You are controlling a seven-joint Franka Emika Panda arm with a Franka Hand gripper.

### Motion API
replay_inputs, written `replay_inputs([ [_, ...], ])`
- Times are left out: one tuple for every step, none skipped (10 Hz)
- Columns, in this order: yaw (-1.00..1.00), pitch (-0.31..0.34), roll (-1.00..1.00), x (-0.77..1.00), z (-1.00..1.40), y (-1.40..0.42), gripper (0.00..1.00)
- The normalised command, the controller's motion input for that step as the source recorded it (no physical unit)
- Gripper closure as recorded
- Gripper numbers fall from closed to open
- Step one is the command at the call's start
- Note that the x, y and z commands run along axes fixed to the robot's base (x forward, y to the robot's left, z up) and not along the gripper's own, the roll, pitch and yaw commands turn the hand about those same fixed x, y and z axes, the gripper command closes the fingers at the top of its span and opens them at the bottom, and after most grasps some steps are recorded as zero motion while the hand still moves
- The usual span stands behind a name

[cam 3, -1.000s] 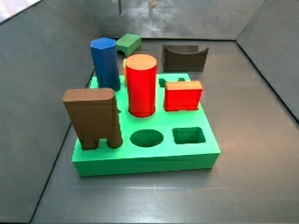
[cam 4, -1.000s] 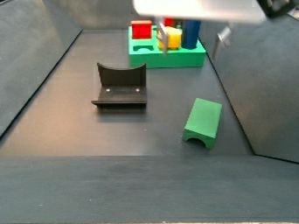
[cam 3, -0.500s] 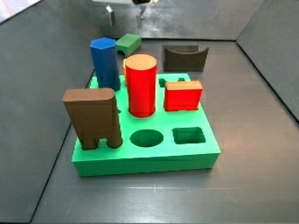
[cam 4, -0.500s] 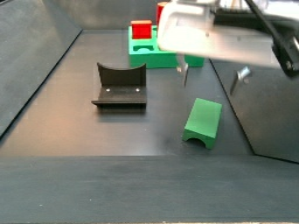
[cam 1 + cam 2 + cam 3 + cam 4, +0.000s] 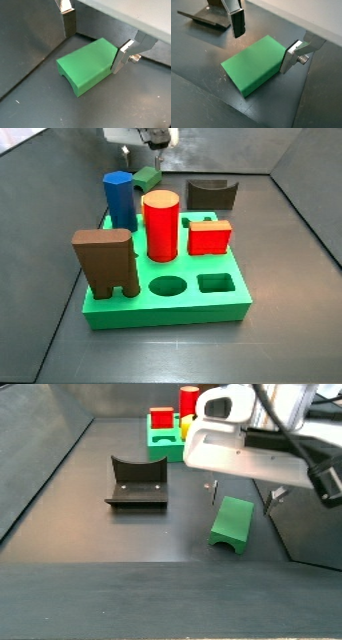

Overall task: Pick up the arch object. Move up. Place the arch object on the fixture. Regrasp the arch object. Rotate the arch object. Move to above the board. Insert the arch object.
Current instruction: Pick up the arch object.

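**Pre-grasp check: gripper straddling arch object, jaws spread, no contact seen**

Position. I read the gripper (image 5: 93, 37) as sitting low over the arch object (image 5: 85, 66), which stands notch-down on the dark floor. In a side view the piece (image 5: 233, 522) is near the right wall, well apart from the board (image 5: 187, 445) at the far end and right of the fixture (image 5: 136, 483). In a side view from the opposite end it shows mostly clear, just right of and beyond the blue peg (image 5: 119, 198), w/ the gripper body (image 5: 140, 138) above it.

Jaw state. Jaws are apart, nothing held. In both wrist views one finger (image 5: 236, 19) stands off the far edge of the block w/ a clear gap; the opposite finger (image 5: 290, 56) is just beside the block's long face. Touching or not – can't tell.

Handling, my judgement:
- Rigid solid block, prob. plastic or painted wood; won't deform under the pads.
- Looks small and light; weight should be no issue for this gripper.
- Faces smooth, matte; some slip risk if pad contact is partial or on an edge.
- Not fragile.

Where to take hold. The notch (image 5: 61, 74) shows at the end face of the piece in a wrist view, and the legs point down. I'd close across the two long flat side faces, mid-length, away from the notch and corners. Block sits slightly skewed to the finger line, so I expect it to twist as the pads close; centre first, close slowly.

Board status. Red cylinder (image 5: 162, 224), red cube (image 5: 209, 236) and brown arch block (image 5: 107, 263) stand on the board (image 5: 167, 308); a round hole (image 5: 168, 285) and a square hole (image 5: 215, 282) are open at its near edge.
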Motion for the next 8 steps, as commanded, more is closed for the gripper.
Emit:
replay_inputs([
  [-0.08, -0.160, -0.31, 0.30, -0.46, 0.00, 0.00],
  [-0.10, -0.126, -0.31, 0.21, -0.47, 0.00, 0.00],
  [-0.14, -0.076, -0.25, 0.01, -0.62, 0.00, 0.00],
  [-0.05, -0.130, -0.22, -0.09, -0.67, 0.00, 0.00],
  [0.00, -0.277, -0.14, -0.27, -0.55, 0.00, 0.00],
  [0.00, -0.366, -0.04, -0.31, -0.27, 0.00, 0.00],
  [0.00, -0.101, 0.00, -0.06, -0.04, 0.00, 0.00],
  [0.00, -0.031, 0.00, 0.00, 0.00, 0.00, 0.00],
])
